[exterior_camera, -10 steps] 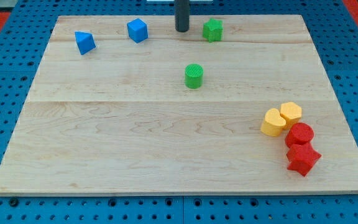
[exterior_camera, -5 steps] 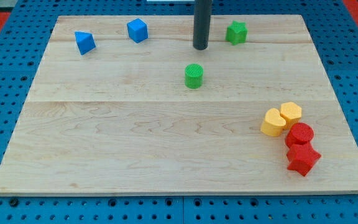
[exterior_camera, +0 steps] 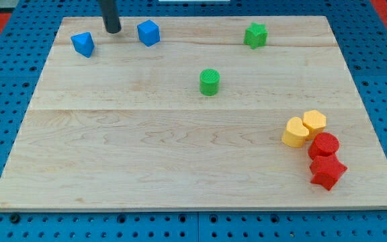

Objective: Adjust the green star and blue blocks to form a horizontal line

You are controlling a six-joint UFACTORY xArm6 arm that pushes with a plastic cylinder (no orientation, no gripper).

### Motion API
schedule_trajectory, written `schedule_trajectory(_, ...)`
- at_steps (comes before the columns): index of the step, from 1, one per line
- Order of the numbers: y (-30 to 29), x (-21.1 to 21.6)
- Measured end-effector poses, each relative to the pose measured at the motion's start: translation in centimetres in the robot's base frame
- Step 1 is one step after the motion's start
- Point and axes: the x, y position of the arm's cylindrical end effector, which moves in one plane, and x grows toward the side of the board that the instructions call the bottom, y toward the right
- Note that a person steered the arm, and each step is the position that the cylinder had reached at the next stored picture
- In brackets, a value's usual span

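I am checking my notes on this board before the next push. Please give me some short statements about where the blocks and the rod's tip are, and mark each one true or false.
1. My tip stands between the two blue blocks. True: the blue block at the view's left is on one side, the blue cube on the other.
2. The green star touches the blue cube. False: it lies far to the view's right of it, near the top edge.
3. The green cylinder lies nearer the view's bottom than the green star. True.
4. The two yellow blocks are far apart. False: they touch, beside the two red blocks.
5. My tip rests on the green cylinder. False: it is well away, near the top left.
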Motion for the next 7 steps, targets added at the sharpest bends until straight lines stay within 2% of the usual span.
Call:
schedule_trajectory(3,7.4,0.7)
schedule_trajectory(4,7.6,0.8)
schedule_trajectory(6,4.9,9.3)
schedule_trajectory(7,-2.6,7.5)
